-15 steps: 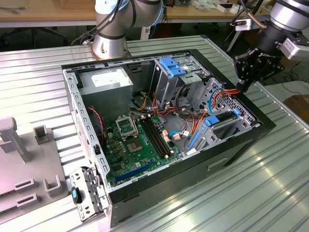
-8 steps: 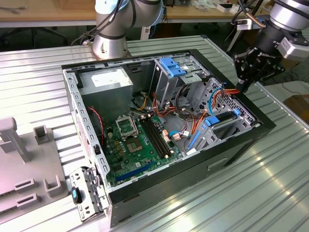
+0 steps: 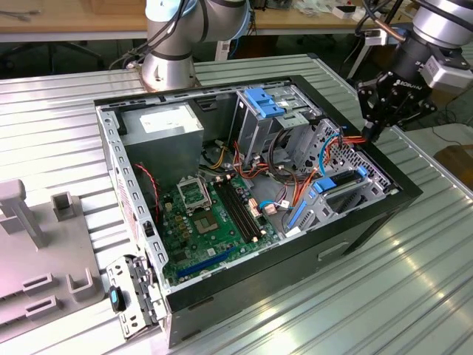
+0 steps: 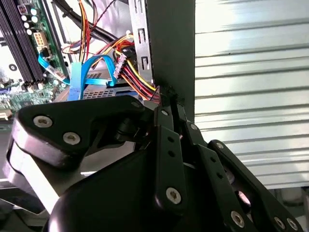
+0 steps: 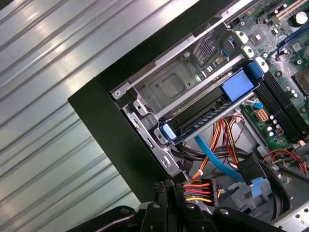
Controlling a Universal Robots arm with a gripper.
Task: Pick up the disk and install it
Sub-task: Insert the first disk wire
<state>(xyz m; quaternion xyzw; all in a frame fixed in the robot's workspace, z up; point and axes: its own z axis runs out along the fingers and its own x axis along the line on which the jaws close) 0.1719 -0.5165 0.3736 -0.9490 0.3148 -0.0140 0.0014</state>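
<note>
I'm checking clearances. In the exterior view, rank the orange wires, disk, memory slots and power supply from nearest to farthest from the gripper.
1. The orange wires, right beside the gripper.
2. The disk, toward the exterior view's right.
3. The memory slots, mid-board.
4. The power supply, toward the exterior view's left.

Black pincer (image 3: 375,132) of jointed links, silver screw heads (image 4: 174,195); behind it, silver-grey arm (image 3: 442,22), pale-blue joint caps (image 3: 164,9).

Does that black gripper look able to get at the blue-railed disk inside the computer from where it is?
Probably yes. The gripper hangs over the rim of the open case close to the disk, and nothing covers the disk from above. The coloured cables just beneath it might crowd the way down.
</note>
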